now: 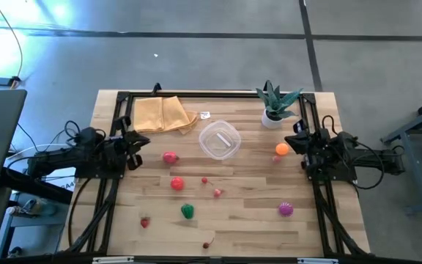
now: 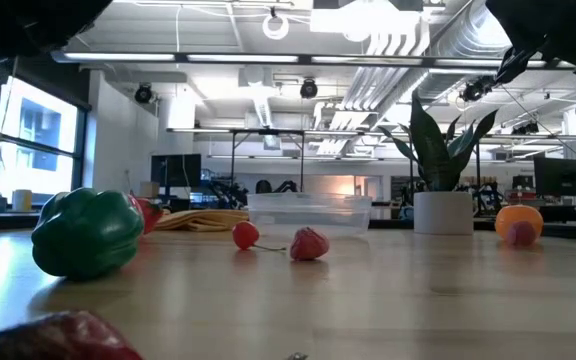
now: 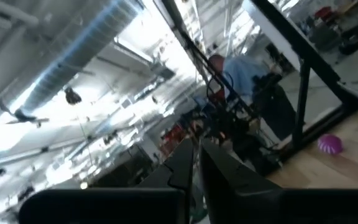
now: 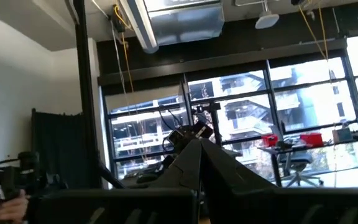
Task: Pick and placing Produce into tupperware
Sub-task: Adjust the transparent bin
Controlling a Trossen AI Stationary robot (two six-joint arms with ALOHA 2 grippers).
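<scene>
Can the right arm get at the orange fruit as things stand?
Probably yes: the orange fruit lies in the open just beside the right claw, nothing between them; the potted plant stands off to one side.

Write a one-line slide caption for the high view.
Toy produce lies scattered around an empty clear tupperware on a wooden table, with the left hand and right hand waiting at the sides.

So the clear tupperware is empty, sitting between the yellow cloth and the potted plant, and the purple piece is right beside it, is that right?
Not quite. The high view shows the purple piece far from the tupperware, near the table's front right corner. The rest holds: the tupperware looks empty, between the yellow cloth and the potted plant.
</scene>
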